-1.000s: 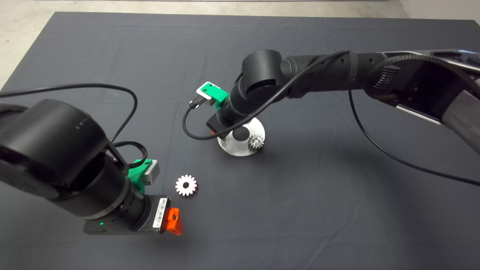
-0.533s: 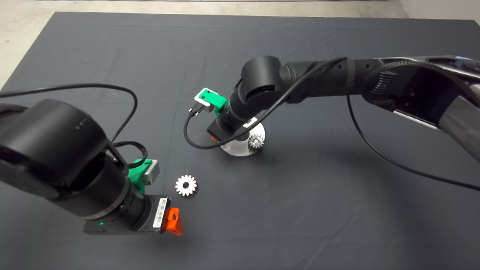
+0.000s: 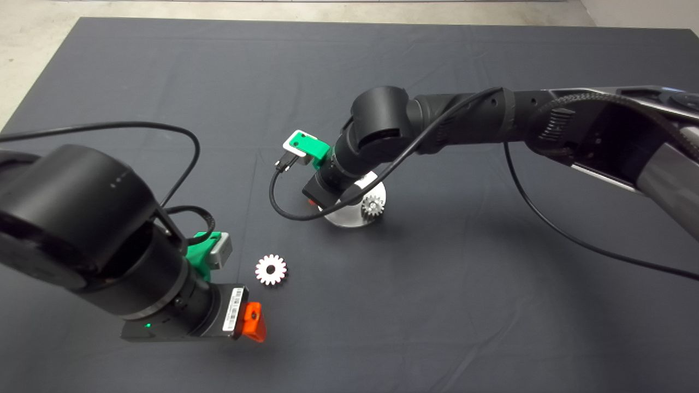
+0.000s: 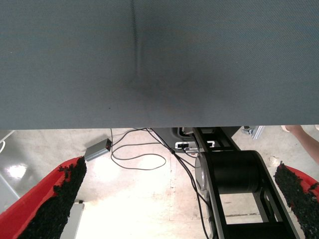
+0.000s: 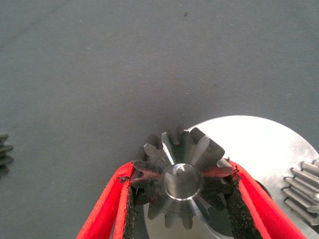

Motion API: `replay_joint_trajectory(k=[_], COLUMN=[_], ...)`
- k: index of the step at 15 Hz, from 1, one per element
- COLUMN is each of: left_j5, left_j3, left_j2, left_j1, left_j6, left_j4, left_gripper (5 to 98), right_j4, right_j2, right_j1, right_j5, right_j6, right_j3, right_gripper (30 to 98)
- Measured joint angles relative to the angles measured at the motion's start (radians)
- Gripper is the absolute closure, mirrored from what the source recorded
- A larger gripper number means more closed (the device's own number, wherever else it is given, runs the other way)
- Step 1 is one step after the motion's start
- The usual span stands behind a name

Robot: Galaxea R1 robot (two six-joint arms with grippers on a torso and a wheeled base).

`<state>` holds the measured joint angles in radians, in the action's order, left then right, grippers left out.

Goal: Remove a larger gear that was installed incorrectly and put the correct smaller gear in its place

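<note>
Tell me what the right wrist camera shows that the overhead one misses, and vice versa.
Right wrist view only: the smaller gear gripped between the right jaws' red fingers, over the silver disc. Head view only: both arms, the parked left jaws, and the larger gear lying flat near them. Both: the dark mat, the disc and a pale small gear at its edge.

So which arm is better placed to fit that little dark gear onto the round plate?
The right: its end effector already grips the smaller gear over the round plate. The left end effector waits open, near the larger gear.
</note>
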<state>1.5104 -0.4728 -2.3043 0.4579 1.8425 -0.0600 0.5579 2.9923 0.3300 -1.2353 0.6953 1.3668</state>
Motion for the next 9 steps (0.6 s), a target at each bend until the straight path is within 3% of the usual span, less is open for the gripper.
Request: replay_joint_trajectory(k=[9], left_j5=[0.000], left_j3=[0.000], left_j2=[0.000], left_j1=[0.000], left_j6=[0.000], left_j4=[0.000], left_gripper=[6.1], right_j4=[0.001], right_j2=[0.000], right_j1=[-0.009], right_j5=[-0.010], right_j6=[-0.042], right_j3=[0.024], right_gripper=[89.1])
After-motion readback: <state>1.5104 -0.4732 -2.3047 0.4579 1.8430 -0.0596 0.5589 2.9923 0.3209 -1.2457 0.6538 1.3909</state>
